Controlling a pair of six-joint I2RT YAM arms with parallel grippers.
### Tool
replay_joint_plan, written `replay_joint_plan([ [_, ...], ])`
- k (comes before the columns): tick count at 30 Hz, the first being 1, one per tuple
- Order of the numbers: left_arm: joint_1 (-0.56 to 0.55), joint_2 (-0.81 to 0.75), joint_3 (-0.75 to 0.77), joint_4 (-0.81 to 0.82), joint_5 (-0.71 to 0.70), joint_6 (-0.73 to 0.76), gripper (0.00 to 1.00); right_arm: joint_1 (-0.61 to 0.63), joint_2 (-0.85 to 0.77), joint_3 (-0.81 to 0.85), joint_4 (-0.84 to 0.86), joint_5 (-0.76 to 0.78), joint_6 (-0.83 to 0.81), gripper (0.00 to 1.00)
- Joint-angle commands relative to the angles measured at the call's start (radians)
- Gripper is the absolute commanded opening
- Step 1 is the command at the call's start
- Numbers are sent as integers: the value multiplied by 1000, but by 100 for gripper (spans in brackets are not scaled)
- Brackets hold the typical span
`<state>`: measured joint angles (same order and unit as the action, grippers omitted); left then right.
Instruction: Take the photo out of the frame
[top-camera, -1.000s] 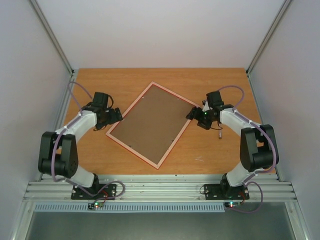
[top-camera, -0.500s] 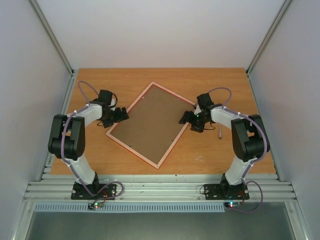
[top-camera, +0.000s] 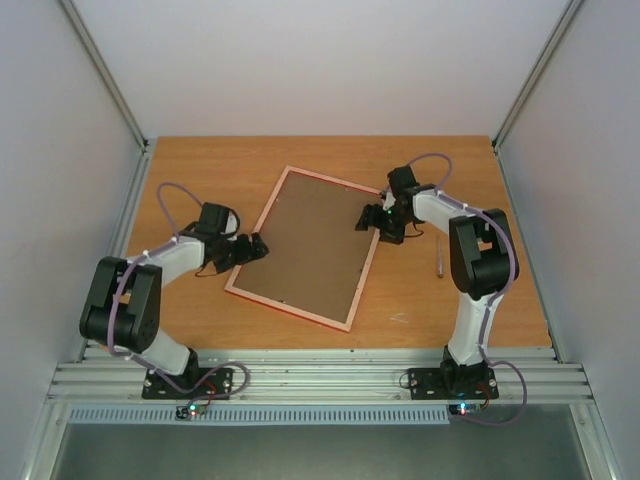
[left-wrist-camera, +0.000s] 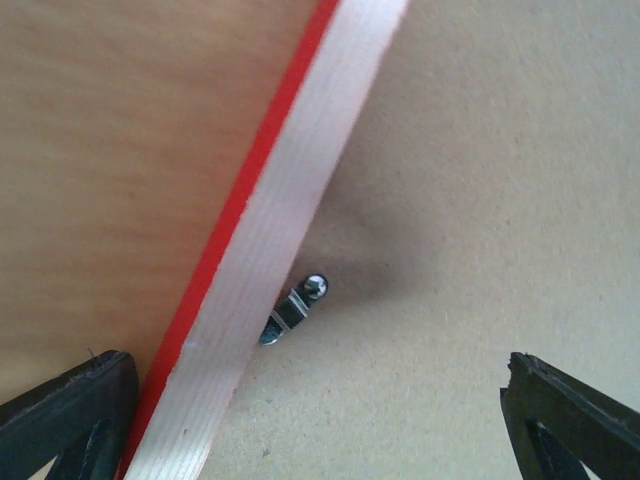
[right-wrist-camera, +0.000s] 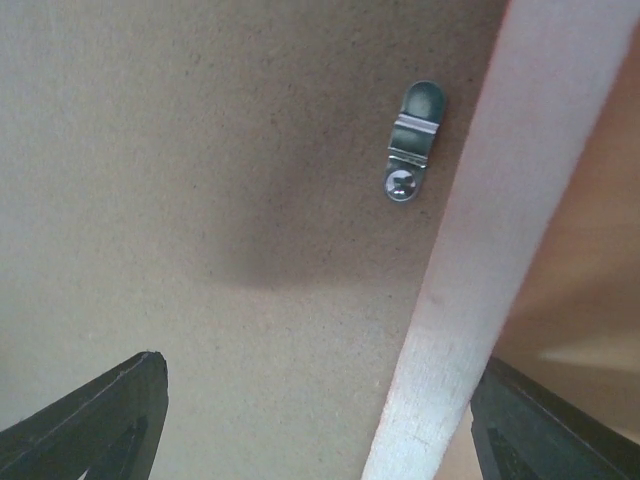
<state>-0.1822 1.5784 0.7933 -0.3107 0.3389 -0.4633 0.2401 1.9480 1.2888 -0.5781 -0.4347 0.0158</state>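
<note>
Status: early stage, extraction not yet made. The frame (top-camera: 290, 309) lies face down near the middle of the desk (top-camera: 200, 160), turned at an angle, its pale back rail and thin red edge uppermost. The brown backing board (top-camera: 310, 245) sits seated inside it. The photo itself is not visible in any view; it is judged to be under that board, inside the frame. The left fingers (left-wrist-camera: 60, 420) stand wide apart, low over the frame's left rail, one on each side of it, holding nothing. A small metal clip (left-wrist-camera: 295, 312) lies just beside that rail, its far end against it. The right fingers (right-wrist-camera: 100, 420) are also apart and empty, straddling the upper right rail. The clip (right-wrist-camera: 412, 155) there lies on the board, alongside the rail and apart from it. Whether either clip is released cannot be told with certainty. Outstanding: free the clips, lift out the board, remove the photo.
</note>
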Motion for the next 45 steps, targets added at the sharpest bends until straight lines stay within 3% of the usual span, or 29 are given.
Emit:
replay_joint_plan([
  [1,-84,-39,-115,0,130,-92,99,31,58,111,-48,-91,-74,82],
  [8,-125,-180,-245,16,114,-150,99,66,103,206,-127,-82,-144,82],
  [15,-126,-350,-334,-19,77,-186,99,57,-10,194,-220,30,-232,91],
  [23,-125,-569,-359,-122,-47,-213,99,-87,-206,73,-310,231,-188,93],
  [29,-126,-708,-341,-146,-60,-219,99,-171,-297,-81,-277,322,-128,92],
  [39,-126,-695,-273,-113,27,-252,99,-305,-288,-166,-269,403,-86,87],
  [45,-125,-658,-271,-59,72,-270,99,-358,-241,-188,-247,370,-82,75],
])
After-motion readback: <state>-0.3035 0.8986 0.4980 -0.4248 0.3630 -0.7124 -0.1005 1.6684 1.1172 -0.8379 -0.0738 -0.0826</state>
